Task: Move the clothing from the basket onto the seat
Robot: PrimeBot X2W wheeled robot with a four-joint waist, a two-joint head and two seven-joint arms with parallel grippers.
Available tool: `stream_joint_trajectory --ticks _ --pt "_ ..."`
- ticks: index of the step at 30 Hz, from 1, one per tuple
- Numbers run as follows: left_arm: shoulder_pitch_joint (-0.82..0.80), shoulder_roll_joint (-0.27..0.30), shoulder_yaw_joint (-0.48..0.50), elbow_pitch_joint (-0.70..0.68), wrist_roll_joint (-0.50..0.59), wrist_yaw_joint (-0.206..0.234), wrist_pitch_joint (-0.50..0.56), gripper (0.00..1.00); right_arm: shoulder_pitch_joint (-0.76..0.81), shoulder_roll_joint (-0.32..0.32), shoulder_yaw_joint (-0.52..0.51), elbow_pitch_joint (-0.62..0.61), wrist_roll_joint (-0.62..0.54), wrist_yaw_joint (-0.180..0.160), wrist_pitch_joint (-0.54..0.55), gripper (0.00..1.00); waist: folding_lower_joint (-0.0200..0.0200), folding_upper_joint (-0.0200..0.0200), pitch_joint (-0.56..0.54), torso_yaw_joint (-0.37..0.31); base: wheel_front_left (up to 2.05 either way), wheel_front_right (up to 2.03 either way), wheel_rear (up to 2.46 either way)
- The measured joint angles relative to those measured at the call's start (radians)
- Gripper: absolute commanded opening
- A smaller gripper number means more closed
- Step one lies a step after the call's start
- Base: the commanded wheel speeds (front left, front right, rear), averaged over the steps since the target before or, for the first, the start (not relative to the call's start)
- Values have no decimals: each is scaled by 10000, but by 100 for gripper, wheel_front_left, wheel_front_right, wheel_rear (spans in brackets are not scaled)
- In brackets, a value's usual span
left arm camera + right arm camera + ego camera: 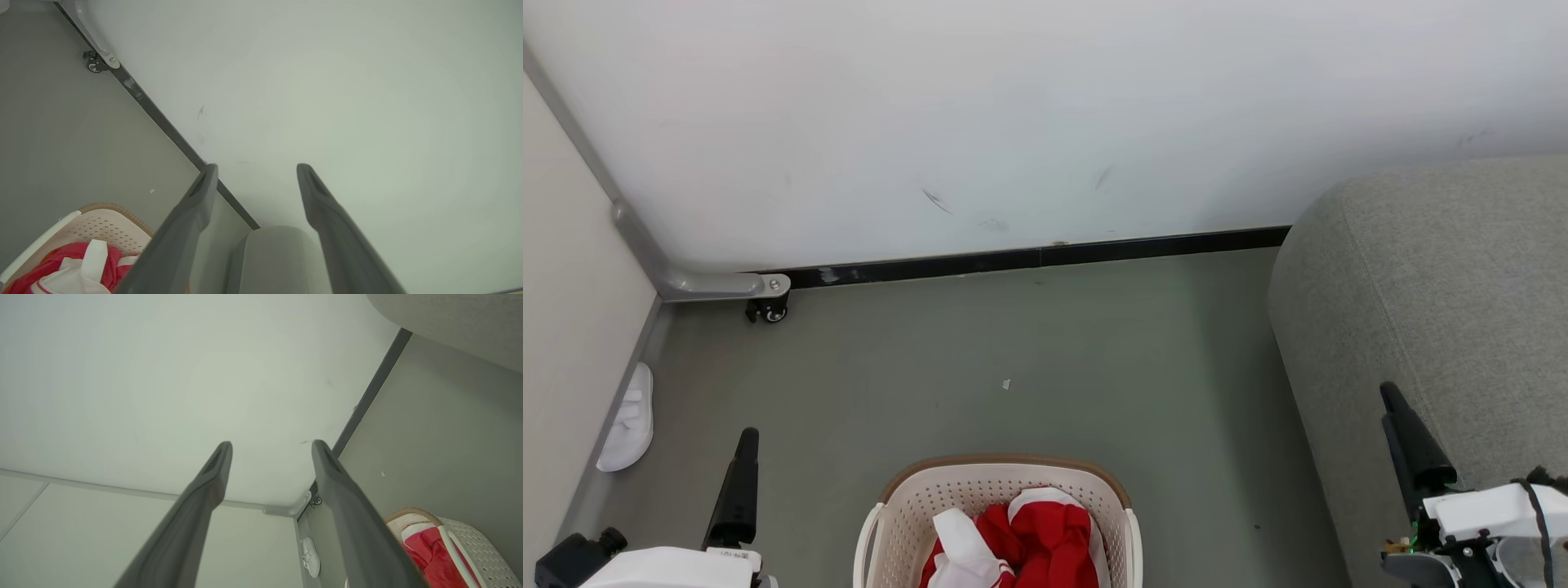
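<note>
The cream perforated basket [1005,472] with a brown rim stands on the floor at the bottom centre. Red and white clothing [1037,535] lies crumpled inside it. The grey seat [1445,310] fills the right side, with its rounded corner toward the wall. My left gripper [747,437] is left of the basket and my right gripper [1390,396] is in front of the seat's side. Both hang above the floor, apart from everything. In the left wrist view the left gripper [257,167] is open and empty, with the basket [110,228], clothing [69,265] and seat [273,257] below. The right gripper [272,444] is open too, away from the clothing [429,547].
A white slipper [629,420] lies on the floor along the left wall. A grey frame leg with a black caster [768,310] stands in the far left corner. A white wall with a black baseboard [1045,257] closes the back. Grey-green floor [1054,367] stretches between basket and wall.
</note>
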Motion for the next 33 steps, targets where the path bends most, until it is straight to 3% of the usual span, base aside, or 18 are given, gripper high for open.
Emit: stream_joint_trajectory --ticks 7,22,33 --pt "0 159 -198 -25 1126 -2 -278 100 -221 -341 355 -169 -1287 0 -293 100 -3 0 -26 -6 0 0 0" --pt "0 449 -337 -293 3845 387 -803 100 -375 -612 621 -405 -4201 0 -802 100 -126 0 42 -45 0 0 0" --pt "0 727 -800 -439 6080 640 -1189 100 -382 -734 901 -541 -6575 0 -1149 100 -158 0 88 -73 0 0 0"
